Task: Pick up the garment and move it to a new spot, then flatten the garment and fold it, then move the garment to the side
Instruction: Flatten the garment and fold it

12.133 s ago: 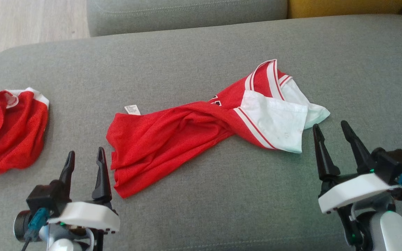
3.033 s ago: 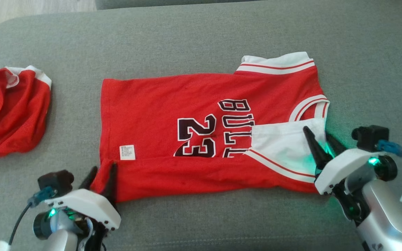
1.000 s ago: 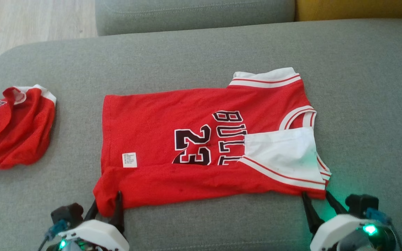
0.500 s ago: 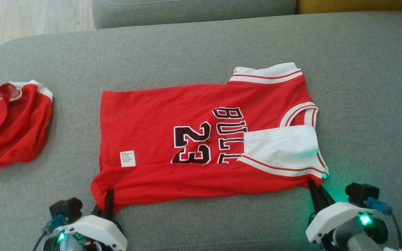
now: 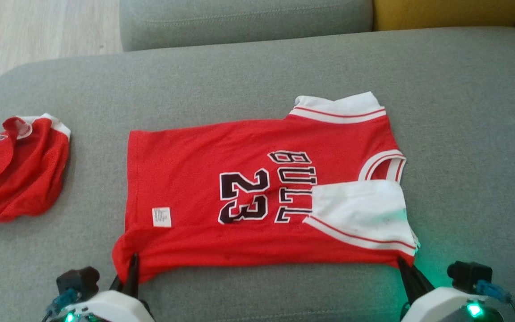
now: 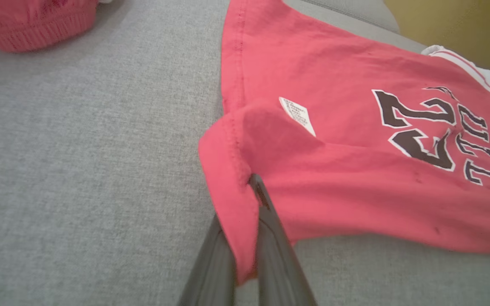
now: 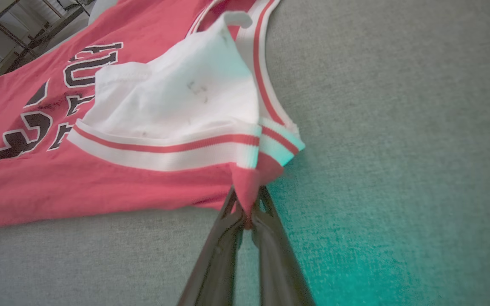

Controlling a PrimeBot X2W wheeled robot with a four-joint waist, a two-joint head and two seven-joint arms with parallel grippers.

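Finding left pincer and right pincer both clamped shut on the near corners of the shirt, lying spread on the sofa. Risking thin cloth slipping out on lifting; farther in, risking the turned-over white flap creasing into the fold.

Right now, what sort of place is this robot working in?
Probably a home living room. The red jersey lies on a grey upholstered sofa, a yellow cushion sits behind it, and pale wood floor shows at the far left.
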